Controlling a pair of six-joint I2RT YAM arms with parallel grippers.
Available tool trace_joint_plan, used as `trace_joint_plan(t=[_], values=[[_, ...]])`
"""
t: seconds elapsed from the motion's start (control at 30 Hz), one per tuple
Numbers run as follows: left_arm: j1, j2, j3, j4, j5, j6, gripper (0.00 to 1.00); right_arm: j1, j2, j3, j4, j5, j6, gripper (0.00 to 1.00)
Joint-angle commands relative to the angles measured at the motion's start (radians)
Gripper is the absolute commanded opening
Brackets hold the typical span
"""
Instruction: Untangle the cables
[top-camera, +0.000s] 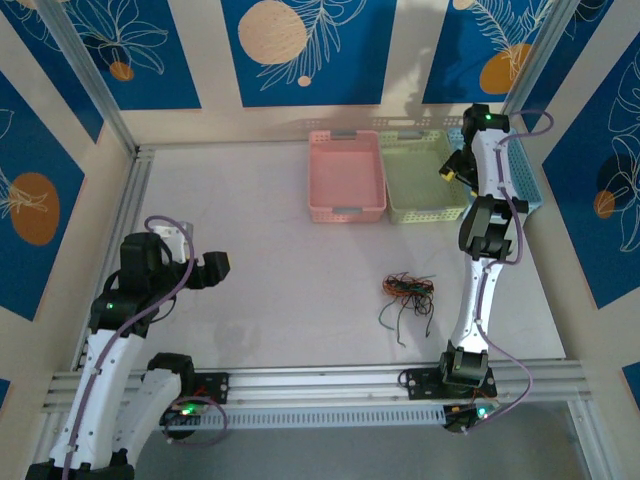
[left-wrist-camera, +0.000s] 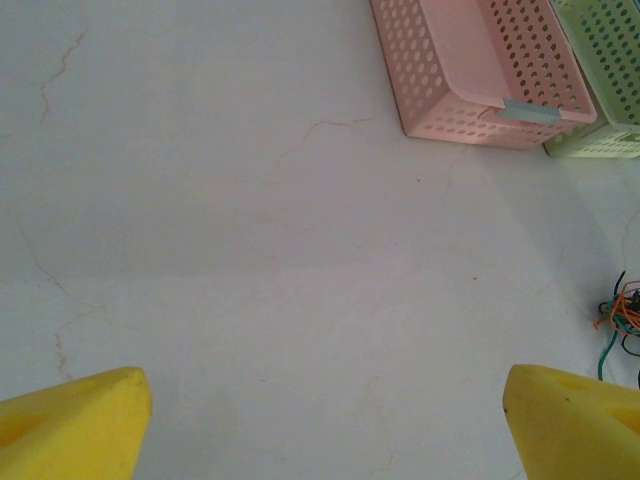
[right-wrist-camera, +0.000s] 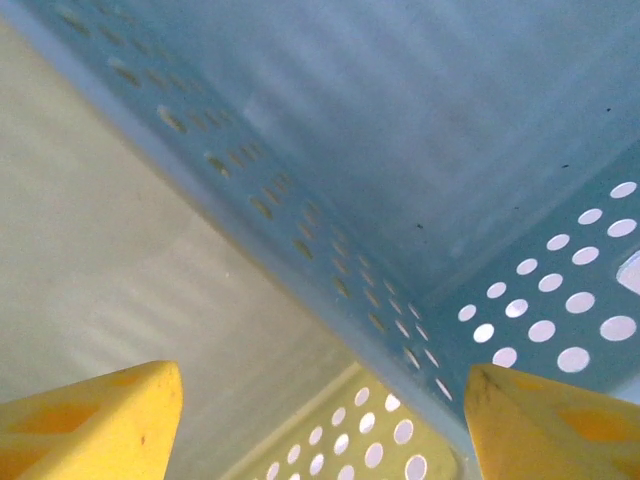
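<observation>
On the white table, right of its middle, the cables lay in one small knotted clump. The strands were very thin: black ones, orange-red ones bunched at the top of the heap, and a little green. Several loose black ends trailed out of the knot toward the near edge, curling on the tabletop. The clump sat just left of the right arm and well apart from the baskets at the far side. From the left wrist camera, a piece of the same tangle showed at the right border, with orange loops and a green end hanging down.

Three baskets stood in a row against the back: a pink basket, a green basket touching it, and a blue basket partly behind the right arm.

The left gripper hung over bare table at the left, its yellow fingers spread wide with nothing between them. The right gripper was over the blue basket beside the green one, its fingers also spread apart and holding nothing.
</observation>
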Motion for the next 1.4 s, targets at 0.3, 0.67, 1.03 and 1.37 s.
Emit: trace_joint_plan(t=[0.3, 0.67, 1.03, 1.37], values=[[-0.003, -0.014, -0.011, 0.020, 0.014, 0.012, 0.91, 0.052, -0.048, 0.044, -0.085, -0.082, -0.146, 0.52], [-0.003, -0.008, -0.013, 0.022, 0.021, 0.011, 0.91, 0.017, -0.051, 0.123, 0.133, -0.295, 0.023, 0.58], [-0.007, -0.002, -0.014, 0.023, 0.020, 0.011, 0.91, -0.036, 0.059, 0.200, 0.254, -0.284, 0.206, 0.63], [-0.006, 0.000, -0.015, 0.025, 0.024, 0.011, 0.91, -0.049, 0.148, 0.211, 0.207, -0.164, 0.283, 0.69]])
